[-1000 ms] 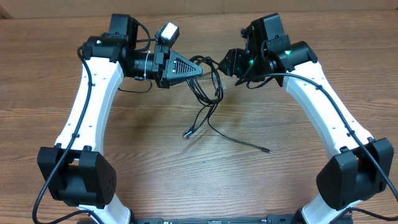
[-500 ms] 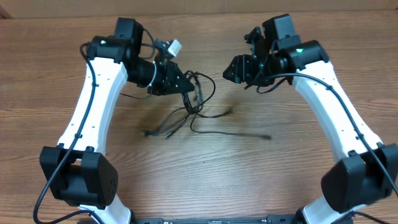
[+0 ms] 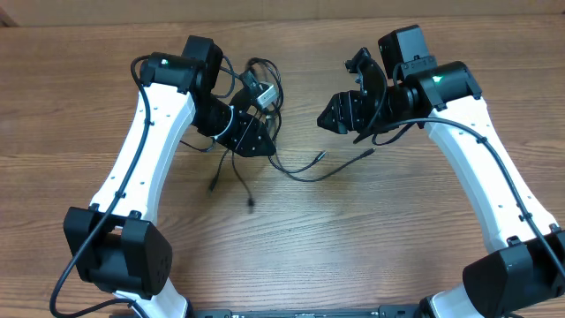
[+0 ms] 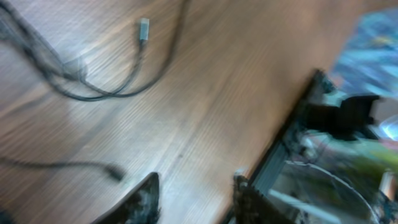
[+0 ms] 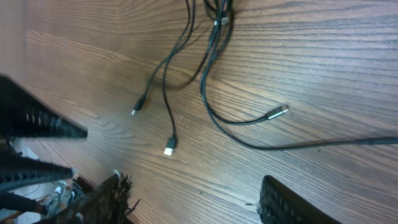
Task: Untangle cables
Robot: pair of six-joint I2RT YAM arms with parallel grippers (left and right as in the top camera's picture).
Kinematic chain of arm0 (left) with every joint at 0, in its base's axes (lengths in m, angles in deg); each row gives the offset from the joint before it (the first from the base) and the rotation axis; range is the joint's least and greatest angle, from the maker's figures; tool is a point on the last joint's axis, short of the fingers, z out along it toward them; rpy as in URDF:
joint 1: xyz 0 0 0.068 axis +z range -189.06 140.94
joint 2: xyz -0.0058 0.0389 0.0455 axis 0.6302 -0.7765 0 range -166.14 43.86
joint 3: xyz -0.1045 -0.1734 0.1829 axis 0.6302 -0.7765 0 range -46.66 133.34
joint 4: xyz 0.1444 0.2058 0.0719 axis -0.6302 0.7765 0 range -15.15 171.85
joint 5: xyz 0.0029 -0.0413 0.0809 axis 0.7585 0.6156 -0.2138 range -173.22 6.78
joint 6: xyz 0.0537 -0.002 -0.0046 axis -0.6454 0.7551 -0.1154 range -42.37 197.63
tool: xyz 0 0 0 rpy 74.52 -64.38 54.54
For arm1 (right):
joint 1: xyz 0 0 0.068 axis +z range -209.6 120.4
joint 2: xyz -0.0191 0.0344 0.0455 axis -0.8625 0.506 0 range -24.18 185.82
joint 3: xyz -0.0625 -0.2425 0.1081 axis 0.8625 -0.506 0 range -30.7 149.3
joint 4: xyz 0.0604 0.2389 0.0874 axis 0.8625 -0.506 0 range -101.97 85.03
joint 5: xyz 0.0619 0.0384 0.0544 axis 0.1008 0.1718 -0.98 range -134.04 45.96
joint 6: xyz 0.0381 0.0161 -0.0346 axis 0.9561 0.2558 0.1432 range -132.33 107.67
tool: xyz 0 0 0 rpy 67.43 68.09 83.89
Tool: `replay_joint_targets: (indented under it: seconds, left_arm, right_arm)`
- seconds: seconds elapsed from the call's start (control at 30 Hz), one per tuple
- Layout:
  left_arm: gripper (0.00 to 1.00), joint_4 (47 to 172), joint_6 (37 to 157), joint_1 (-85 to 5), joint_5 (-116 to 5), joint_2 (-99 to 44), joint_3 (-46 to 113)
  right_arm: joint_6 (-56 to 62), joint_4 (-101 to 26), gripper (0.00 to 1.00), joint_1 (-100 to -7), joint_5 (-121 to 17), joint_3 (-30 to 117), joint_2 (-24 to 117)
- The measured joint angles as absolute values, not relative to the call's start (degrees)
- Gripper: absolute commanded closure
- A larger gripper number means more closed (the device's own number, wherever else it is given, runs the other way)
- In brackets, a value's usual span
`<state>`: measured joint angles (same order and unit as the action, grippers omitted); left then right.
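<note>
- Since a second ago, the left gripper [image 4: 196,190] has turned and moved lower, the cables [image 5: 217,22] have shifted along with it, and its fingers [image 4: 142,200] have parted.
- Those left fingers stand moderately apart, with only bare table [image 3: 371,230] between them, holding nothing.
- On the right gripper [image 5: 193,190], the fingers [image 5: 102,200] are spread wide above the wood, with nothing between them.
- Black loops of the cables bunch at the left wrist in the overhead view; whether they are snagged there I cannot tell.
- Loose strands trail from that bunch across the table between the arms, ending in a silvery plug [image 5: 278,112] and a white-tipped plug [image 5: 169,148], both lying flat.
</note>
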<state>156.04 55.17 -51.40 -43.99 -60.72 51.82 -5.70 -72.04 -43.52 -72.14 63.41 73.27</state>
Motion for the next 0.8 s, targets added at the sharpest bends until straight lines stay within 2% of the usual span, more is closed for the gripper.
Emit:
replay_joint_targets:
  seconds: [0.2,0.5,0.8]
  left_arm:
    - [0.52,149.4,64.5,-51.4,-50.2,-60.7,51.8]
    - [0.47,133.9,88.7,-53.7,-63.3,-62.2,51.8]
    - [0.44,124.0,98.3,-59.0,-74.2,-73.7,51.8]
  right_arm:
    - [-6.0,-72.9,0.33,-43.9,-70.4,63.4,73.3]
    - [-5.0,-73.6,0.30,-43.9,-66.0,63.4,73.3]
    - [-4.8,-74.7,0.30,-43.9,-65.0,63.4,73.3]
